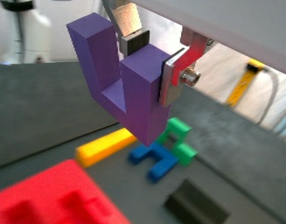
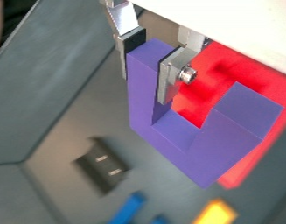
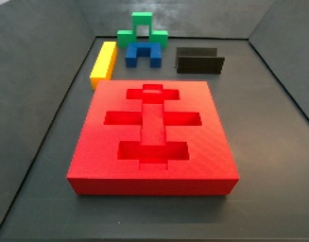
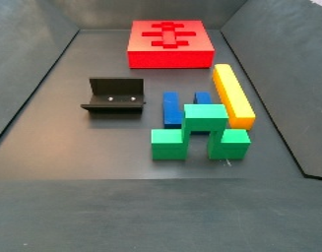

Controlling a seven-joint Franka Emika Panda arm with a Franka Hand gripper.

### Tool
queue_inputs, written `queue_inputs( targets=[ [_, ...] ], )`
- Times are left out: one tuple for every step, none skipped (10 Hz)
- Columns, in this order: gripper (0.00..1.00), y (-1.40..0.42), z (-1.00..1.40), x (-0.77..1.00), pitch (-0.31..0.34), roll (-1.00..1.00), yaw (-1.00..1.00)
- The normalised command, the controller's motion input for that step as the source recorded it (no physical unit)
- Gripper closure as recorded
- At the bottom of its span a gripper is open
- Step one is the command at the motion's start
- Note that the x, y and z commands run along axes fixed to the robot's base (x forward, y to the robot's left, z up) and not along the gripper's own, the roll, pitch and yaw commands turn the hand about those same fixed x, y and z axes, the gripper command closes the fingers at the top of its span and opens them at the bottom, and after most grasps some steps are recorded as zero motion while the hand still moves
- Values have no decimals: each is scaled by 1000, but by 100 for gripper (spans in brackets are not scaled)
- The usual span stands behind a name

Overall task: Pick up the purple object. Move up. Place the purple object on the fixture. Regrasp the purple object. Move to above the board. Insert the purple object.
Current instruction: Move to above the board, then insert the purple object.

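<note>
Wrist views: pincer (image 1: 151, 59) clamped on one prong of purple block (image 1: 119, 83); looks rigid, light, smooth plastic; grip OK.

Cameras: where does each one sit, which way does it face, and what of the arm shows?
Wrist view: looks down past the claw shut on the purple object, over the blocks and board.
Wrist view: same claw, fixture below.
Side view: beside the board, facing the fixture; no arm shows.
Side view: beside the green block, facing the board; no arm shows.
Shared: both side views show the yellow bar.
</note>
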Motion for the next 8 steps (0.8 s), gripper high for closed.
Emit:
queue_inputs(
  targets=[
    [100,-358,58,-468,29,-1000,-24],
    [100,-155,42,-202,32,-1000,-22],
    [100,-119,27,-156,23,-1000,-23],
    [100,-15,10,-107,2,-914,-16],
    [100,3,8,-91,-12,-764,-19],
    [100,21,-4,-70,-28,-475,-12],
    [100,13,-1,-49,-34,-294,-7],
    [100,-209,0,0,0,41,0]
  ],
)
